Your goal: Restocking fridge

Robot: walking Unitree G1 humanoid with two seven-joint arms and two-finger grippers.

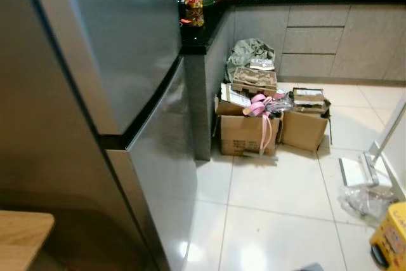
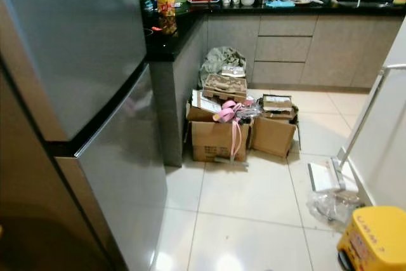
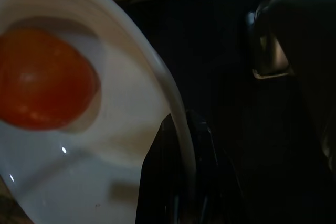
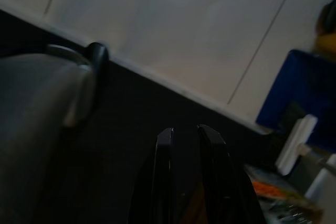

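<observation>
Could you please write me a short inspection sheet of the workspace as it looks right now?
Surface: pale tiled floor, glossy, with light glare.
Job's things: fridge, doors closed; white bowl holding an orange round item.
Clutter: open cardboard boxes by the counter end, pink strap draped over one; yellow pedal bin; flat mop; plastic bag.
Grippers: left gripper clamps the bowl's rim; right gripper hangs idle, fingers close together.
Cables: nothing seen.
Surroundings: black countertop with cups, bowls and a bottle; grey drawers below.
</observation>
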